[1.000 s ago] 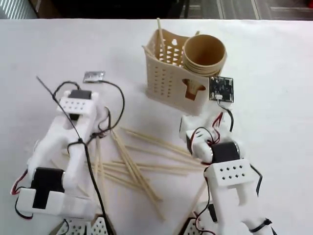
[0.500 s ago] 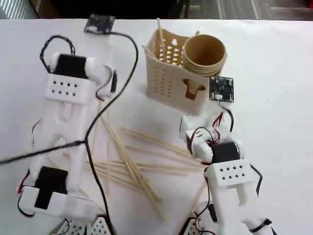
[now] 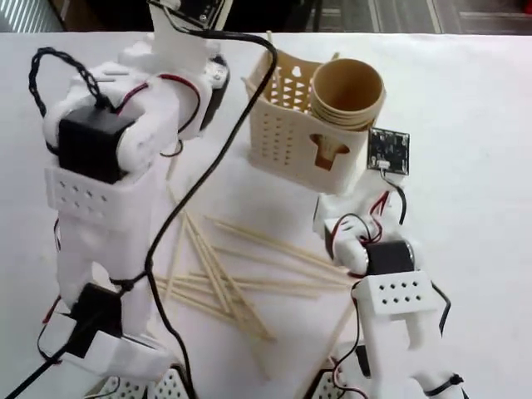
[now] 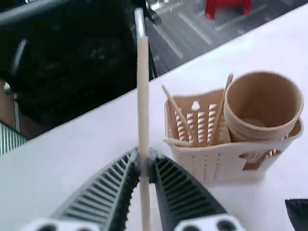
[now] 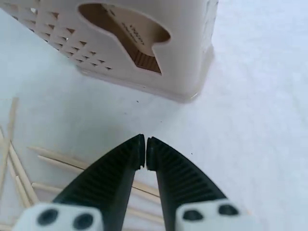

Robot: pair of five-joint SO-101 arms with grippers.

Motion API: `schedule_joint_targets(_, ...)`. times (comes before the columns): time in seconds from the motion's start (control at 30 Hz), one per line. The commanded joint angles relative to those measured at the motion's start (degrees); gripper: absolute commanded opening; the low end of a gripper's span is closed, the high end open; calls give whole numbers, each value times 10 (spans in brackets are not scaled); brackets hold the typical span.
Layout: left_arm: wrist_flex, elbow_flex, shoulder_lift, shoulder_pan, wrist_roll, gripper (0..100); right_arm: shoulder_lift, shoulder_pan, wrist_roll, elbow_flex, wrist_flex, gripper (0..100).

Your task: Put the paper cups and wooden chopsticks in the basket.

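Risen toward the basket [image 4: 216, 159], the left gripper [image 4: 144, 166] pinches one chopstick [image 4: 142, 96], the right gripper [image 5: 145, 144] pressed together, empty, just before the basket; so thin a pinch could let it swivel and miss.

free half of basket [image 3: 283, 141] beside paper cups [image 3: 347, 83], chopsticks [image 4: 179, 114] leaning inside
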Motion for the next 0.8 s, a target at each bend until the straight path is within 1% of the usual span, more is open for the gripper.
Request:
schedule_joint_targets(0.0,-89,-35,-1,12,-5,20,-11,5,-5,-4,-10,18)
schedule_joint_targets(0.2,-265,-33,1,14,-3,20,-11,5,-5,-4,-10,18)
schedule_joint_targets(0.27,-317,-15,1,28,-3,20,-11,5,-5,-4,-10,18)
schedule_joint_targets(0.4,-423,78,1,52,-3,20,-11,5,-5,-4,-10,18)
schedule_joint_targets(0.53,-571,192,0,56,11,20,-11,5,-5,3,-14,18)
schedule_joint_targets(0.63,-672,262,0,56,37,20,-13,5,-5,24,-50,18)
schedule_joint_targets(0.77,-770,346,0,56,58,20,-15,4,-2,45,-84,18)
